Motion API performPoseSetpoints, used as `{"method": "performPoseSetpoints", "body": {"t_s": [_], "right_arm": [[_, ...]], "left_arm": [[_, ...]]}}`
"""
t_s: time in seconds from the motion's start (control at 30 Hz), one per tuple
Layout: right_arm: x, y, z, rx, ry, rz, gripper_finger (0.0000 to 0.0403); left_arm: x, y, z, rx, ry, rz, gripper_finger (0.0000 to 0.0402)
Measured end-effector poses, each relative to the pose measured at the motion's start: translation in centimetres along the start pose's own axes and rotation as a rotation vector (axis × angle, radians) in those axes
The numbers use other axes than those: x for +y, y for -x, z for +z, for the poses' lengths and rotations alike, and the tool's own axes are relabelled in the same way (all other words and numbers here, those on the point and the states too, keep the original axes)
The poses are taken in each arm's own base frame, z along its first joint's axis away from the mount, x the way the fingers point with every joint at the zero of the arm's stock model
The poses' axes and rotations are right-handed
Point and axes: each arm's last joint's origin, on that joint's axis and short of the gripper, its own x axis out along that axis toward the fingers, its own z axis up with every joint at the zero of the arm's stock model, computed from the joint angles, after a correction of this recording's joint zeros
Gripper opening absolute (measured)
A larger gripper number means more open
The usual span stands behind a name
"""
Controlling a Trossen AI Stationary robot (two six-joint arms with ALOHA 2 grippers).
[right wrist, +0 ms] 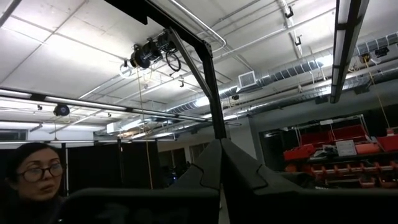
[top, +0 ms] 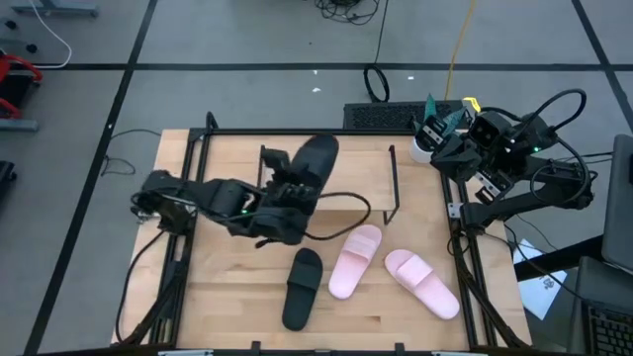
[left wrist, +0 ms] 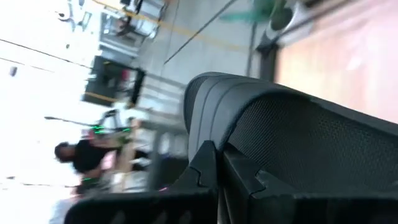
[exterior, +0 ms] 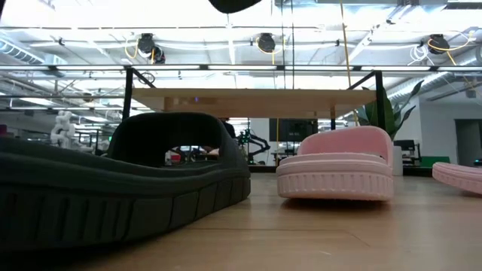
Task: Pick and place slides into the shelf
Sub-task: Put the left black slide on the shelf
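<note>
A matte black slide hangs above the shelf, clamped in my left gripper — my fingers are closed on its near end, and the shoe tilts up and away from me toward the far side of the table. From my left wrist, the slide's textured strap fills the lower right of the view, pressed right against my dark fingertips.

The shelf's light plank top sits on a thin black wire frame near the middle of the wooden table; in the low view the plank spans overhead on its black legs.

Three slides lie on the tabletop in front of the shelf. The second black slide lies nearest the front edge, looming large at the low camera. Just beside it to the right, a pink slide angles toward the shelf, and the other pink slide lies a little apart, further right.

My right gripper is drawn back by the table's far right corner, pointed up at the ceiling — its fingers meet in the wrist view, closed on nothing. A person shows at the edge of that view.
</note>
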Motion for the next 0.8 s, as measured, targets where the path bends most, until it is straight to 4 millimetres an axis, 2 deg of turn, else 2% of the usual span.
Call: {"method": "performPoseSetpoints", "body": {"t_s": [0.13, 0.37, 0.5, 0.63, 0.8], "right_arm": [[0.0, 0.0, 0.0, 0.001, -0.001, -0.001, 0.0], [0.0, 0.0, 0.0, 0.007, -0.004, -0.004, 0.0], [-0.1, 0.1, -0.2, 0.024, -0.013, -0.012, 0.0], [-0.2, 0.1, -0.4, 0.046, -0.024, -0.024, 0.0], [-0.2, 0.1, -0.5, 0.054, -0.027, -0.028, 0.0]], "left_arm": [[0.8, -1.3, 0.0, 0.082, -0.045, 0.009, 0.0], [1.6, -4.5, -1.7, 0.219, 0.117, -0.142, 0.0], [2.1, -5.5, -2.2, 0.25, 0.135, -0.111, 0.0], [1.7, -6.4, -2.4, 0.282, 0.116, -0.099, 0.0], [0.3, -7.7, -3.1, 0.336, 0.056, -0.102, 0.0]]}}
